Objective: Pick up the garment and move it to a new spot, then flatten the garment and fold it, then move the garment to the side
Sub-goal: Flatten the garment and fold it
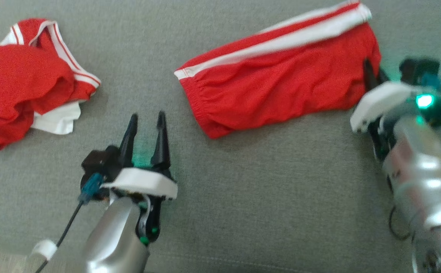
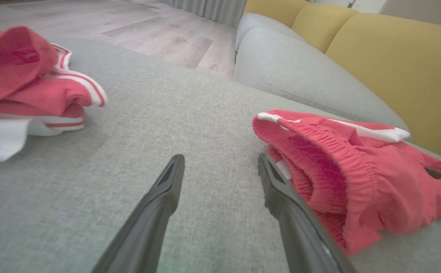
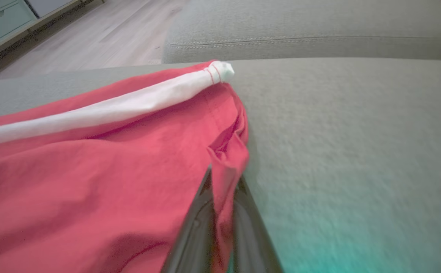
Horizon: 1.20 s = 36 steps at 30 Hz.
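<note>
The garment (image 1: pixel 277 83) is a pair of red shorts with a white side stripe, lying folded at the upper right of the grey cushion. My right gripper (image 1: pixel 368 66) is at its right edge, and in the right wrist view its fingers are shut on a pinch of the red cloth (image 3: pixel 91 170) at the gripper (image 3: pixel 224 174). My left gripper (image 1: pixel 147 115) stands open over bare cushion, left of and below the shorts' elastic waistband. In the left wrist view the waistband end (image 2: pixel 357 182) lies just right of the open gripper (image 2: pixel 220 157), with nothing between the fingers.
A crumpled red jersey (image 1: pixel 27 79) with white trim lies at the far left of the cushion (image 1: pixel 262 182). The jersey (image 2: pixel 23 76) also shows in the left wrist view, with yellow sofa backrests (image 2: pixel 395 57) behind another grey cushion and wooden floor (image 2: pixel 148 26) beyond the edge.
</note>
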Tool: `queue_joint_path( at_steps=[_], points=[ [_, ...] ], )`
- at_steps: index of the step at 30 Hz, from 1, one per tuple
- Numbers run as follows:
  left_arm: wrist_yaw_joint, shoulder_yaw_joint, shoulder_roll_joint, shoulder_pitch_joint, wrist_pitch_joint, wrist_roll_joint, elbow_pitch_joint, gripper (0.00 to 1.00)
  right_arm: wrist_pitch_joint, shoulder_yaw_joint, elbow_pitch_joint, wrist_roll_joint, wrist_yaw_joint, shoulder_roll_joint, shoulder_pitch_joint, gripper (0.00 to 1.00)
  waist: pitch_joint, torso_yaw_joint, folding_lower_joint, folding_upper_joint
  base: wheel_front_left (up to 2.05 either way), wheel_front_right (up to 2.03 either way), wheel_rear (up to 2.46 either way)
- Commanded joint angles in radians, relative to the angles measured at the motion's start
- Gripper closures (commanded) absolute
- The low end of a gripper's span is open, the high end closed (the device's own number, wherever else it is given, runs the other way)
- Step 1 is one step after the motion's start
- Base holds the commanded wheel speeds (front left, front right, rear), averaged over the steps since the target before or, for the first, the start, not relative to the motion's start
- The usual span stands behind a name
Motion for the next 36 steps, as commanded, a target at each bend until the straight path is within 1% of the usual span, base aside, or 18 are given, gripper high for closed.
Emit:
queue_joint_path(
  at_steps=[1,5,10,16,21,23,25,28,30,32,33,36],
  points=[
    [0.006,0.054,0.017,0.031,-0.005,0.016,-0.017,0.00,-0.020,0.014,-0.012,0.024,-0.001,0.021,0.077,1.00,-0.051,-0.032,0.0000,0.0000,0.00,0.00,0.00],
    [0.003,0.103,0.017,0.096,-0.005,0.050,-0.011,0.00,-0.037,-0.005,-0.060,0.103,-0.001,0.037,0.202,1.00,-0.125,-0.076,0.0000,0.0000,0.00,0.00,0.00],
    [-0.002,0.159,0.017,0.188,-0.005,0.101,-0.019,0.00,-0.038,-0.020,-0.191,0.196,-0.001,0.045,0.370,1.00,-0.202,-0.125,0.0000,0.0000,0.00,0.00,0.00],
    [-0.009,0.201,0.017,0.290,-0.005,0.116,-0.030,0.00,-0.038,-0.052,-0.305,0.291,-0.001,0.052,0.521,1.00,-0.264,-0.152,0.0000,0.0000,0.00,0.00,0.00],
    [-0.019,0.189,0.017,0.316,-0.005,0.109,-0.027,0.00,-0.038,-0.056,-0.361,0.309,-0.001,0.057,0.576,1.00,-0.271,-0.145,0.0000,0.0000,0.00,0.00,0.00],
    [-0.020,0.182,0.017,0.315,-0.005,0.111,-0.026,0.00,-0.038,-0.040,-0.406,0.292,-0.001,0.056,0.567,1.00,-0.269,-0.139,0.0000,0.0000,0.00,0.00,0.00],
    [-0.025,0.174,0.017,0.310,-0.005,0.108,-0.023,0.00,-0.038,-0.029,-0.474,0.306,-0.001,0.061,0.546,1.00,-0.269,-0.128,0.0000,0.0000,0.00,0.00,0.00],
    [-0.048,0.154,0.017,0.307,-0.005,0.092,-0.015,0.00,-0.038,0.062,-0.559,0.336,-0.001,0.069,0.510,1.00,-0.273,-0.107,0.0000,0.0000,0.00,0.00,0.00],
    [-0.052,0.145,0.017,0.305,-0.005,0.082,-0.009,0.00,-0.038,0.164,-0.601,0.368,-0.001,0.072,0.484,1.00,-0.277,-0.086,0.0000,0.0000,0.00,0.00,0.00],
    [-0.056,0.134,0.017,0.303,-0.005,0.077,-0.003,0.00,-0.038,0.302,-0.632,0.438,-0.001,0.073,0.464,1.00,-0.281,-0.060,0.0000,0.0000,0.00,0.00,0.00],
    [-0.056,0.134,0.017,0.303,-0.005,0.077,-0.003,0.00,-0.038,0.302,-0.632,0.438,-0.001,0.073,0.464,1.00,-0.281,-0.060,0.0000,0.0000,0.00,0.00,0.00],
    [-0.083,0.108,0.017,0.306,-0.005,0.038,0.001,0.00,-0.024,0.490,-0.649,0.528,-0.001,0.073,0.441,1.00,-0.288,-0.021,0.0000,0.0000,0.00,0.00,0.00]
  ],
)
